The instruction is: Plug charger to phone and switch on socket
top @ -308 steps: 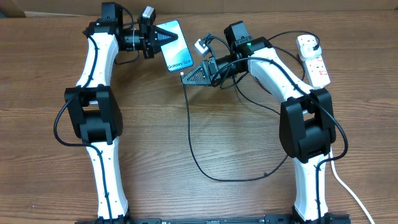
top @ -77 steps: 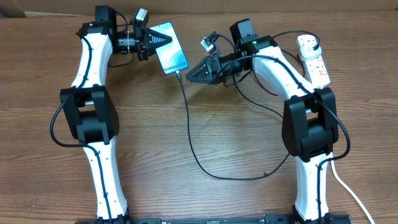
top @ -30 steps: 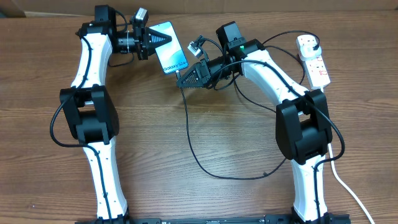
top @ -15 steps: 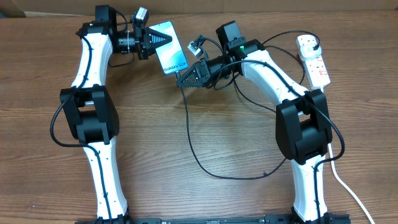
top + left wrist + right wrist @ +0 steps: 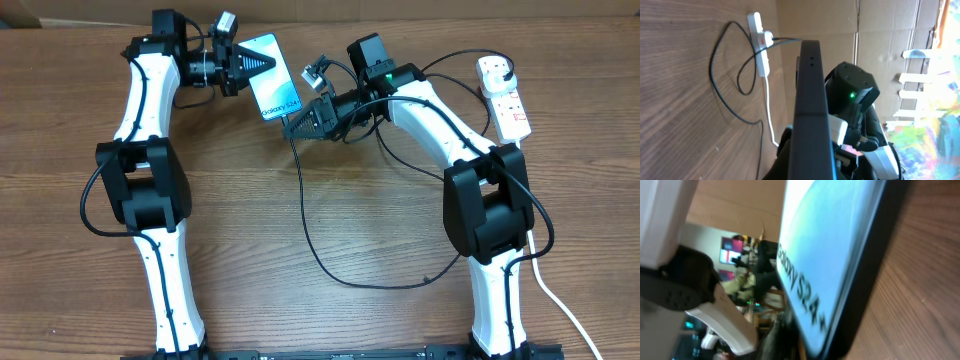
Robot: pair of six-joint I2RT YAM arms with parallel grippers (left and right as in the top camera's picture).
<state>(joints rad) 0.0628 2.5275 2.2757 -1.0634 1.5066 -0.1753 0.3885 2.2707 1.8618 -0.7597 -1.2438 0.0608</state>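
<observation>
My left gripper (image 5: 243,64) is shut on the phone (image 5: 272,76) and holds it tilted at the table's far side, its lit blue screen up. The left wrist view shows the phone (image 5: 810,110) edge-on as a dark bar. My right gripper (image 5: 292,124) looks shut on the connector end of the charger (image 5: 310,240), right at the phone's lower short end. The connector itself is hidden. The right wrist view is filled by the phone (image 5: 830,255) with its "Galaxy S24" text. The black cable loops across the table to the socket (image 5: 506,100), where its plug (image 5: 497,68) sits.
The socket's thick white lead (image 5: 555,300) runs down the right edge of the table. The socket (image 5: 760,47) and cable loop (image 5: 725,90) also show in the left wrist view. Cardboard boxes stand behind the table's far edge.
Over the last second almost nothing has moved. Before that, my right gripper stood a little right of the phone and came back left to its lower end.
</observation>
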